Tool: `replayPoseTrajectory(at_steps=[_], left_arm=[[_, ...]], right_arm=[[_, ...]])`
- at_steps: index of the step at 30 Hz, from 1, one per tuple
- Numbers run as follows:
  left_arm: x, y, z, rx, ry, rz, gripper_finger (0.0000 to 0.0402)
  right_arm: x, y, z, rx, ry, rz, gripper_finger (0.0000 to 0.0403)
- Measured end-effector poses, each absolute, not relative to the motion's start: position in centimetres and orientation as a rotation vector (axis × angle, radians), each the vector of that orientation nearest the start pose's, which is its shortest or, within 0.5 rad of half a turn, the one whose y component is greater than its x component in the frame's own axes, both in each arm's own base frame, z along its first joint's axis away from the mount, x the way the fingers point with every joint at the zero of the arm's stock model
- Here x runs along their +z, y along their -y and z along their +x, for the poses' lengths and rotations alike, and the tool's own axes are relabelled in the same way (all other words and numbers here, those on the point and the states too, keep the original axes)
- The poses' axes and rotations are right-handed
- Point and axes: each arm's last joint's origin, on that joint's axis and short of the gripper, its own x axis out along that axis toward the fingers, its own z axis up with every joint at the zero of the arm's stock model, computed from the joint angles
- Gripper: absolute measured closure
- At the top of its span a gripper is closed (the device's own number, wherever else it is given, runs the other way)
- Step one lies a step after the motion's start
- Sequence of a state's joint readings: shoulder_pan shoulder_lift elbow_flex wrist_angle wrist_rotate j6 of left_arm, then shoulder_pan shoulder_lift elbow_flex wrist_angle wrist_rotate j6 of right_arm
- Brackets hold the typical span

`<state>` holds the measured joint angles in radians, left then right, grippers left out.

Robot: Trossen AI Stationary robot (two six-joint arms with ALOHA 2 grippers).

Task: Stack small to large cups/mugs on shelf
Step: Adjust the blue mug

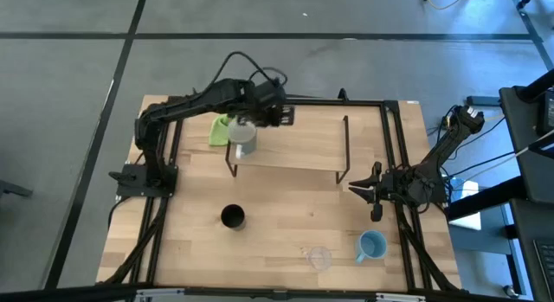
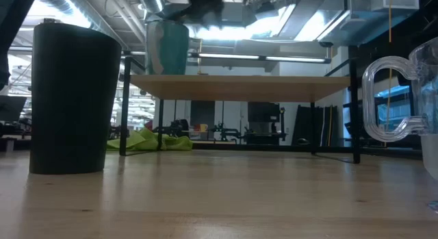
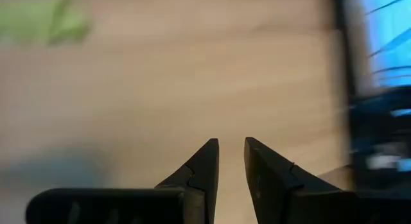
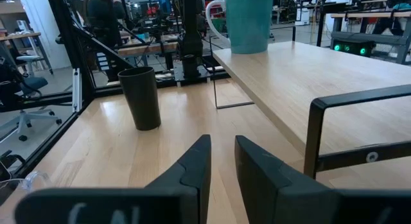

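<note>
The shelf stands at the table's far middle on thin black legs. A handled mug stands upright on the shelf's left end; it also shows in the low view and in the right wrist view. My left gripper hovers just above and beside the mug. Its fingers stand a narrow gap apart with nothing between them. The black cup, the clear cup and the light blue mug stand on the table. My right gripper waits at the right, narrowly open and empty.
A green cloth lies on the table by the shelf's left end, behind it in the low view. In the low view the black cup stands near left and the clear cup's handle near right. Bare wood lies between them.
</note>
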<state>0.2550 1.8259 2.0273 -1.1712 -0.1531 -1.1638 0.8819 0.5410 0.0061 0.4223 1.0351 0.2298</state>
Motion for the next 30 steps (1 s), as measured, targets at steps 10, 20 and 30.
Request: replayPoseTrajectory(at_steps=[10, 20, 30], left_arm=[[43.6, -8.0, 36.6, 0.736, -0.364, -0.923, 0.0331], [45.9, -7.6, 33.8, 0.794, -0.284, -0.926, 0.0331], [48.8, -6.4, 26.2, 0.944, -0.29, -0.895, 0.0331]], right_arm=[[15.7, -7.5, 9.4, -0.16, -0.047, 0.138, 0.0331], [15.7, -7.5, 9.4, -0.16, -0.047, 0.138, 0.0331], [15.7, -7.5, 9.4, -0.159, -0.047, 0.137, 0.0331]])
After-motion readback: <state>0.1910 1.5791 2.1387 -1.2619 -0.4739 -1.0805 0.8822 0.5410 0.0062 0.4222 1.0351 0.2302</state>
